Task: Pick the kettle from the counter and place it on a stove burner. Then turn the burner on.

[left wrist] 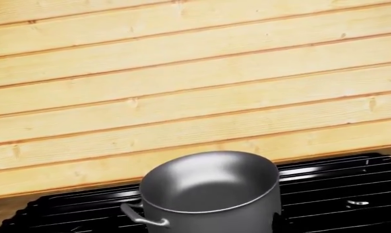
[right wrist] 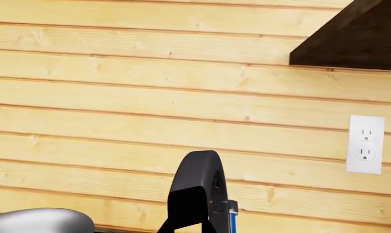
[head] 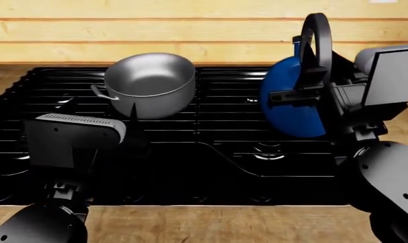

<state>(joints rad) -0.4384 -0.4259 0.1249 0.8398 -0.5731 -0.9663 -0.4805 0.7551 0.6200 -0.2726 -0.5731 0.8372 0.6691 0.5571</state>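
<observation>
Kettle (head: 293, 104) is off the counter (head: 211, 223), hanging in the air over the right side of the stove grate (head: 217, 152), about upright, so its tall black handle (head: 317, 43) stands up and the blue body is below it. It is not resting on anything.

Right gripper (head: 312, 86) is at the kettle's handle side, fingers clamped on the handle near its base, as far as the head view shows. The right wrist view shows the handle arch (right wrist: 198, 194) against the plank wall (right wrist: 150, 97), with a wall socket (right wrist: 364, 144) off to the side.

Step in hand, by my reading: carrying the kettle to a burner. A front right burner (head: 266, 153) sits below and slightly nearer than the kettle, free of anything.

Grey pot (head: 149, 83) stands on the rear left grate, well apart from the kettle.

Left gripper (head: 133, 124) hovers low just in front of the pot; cannot tell whether its fingers are apart or together.

Next move likely calls for moving the kettle over the burner, then lowering it centred on the burner before letting go. Knobs are not in view.
</observation>
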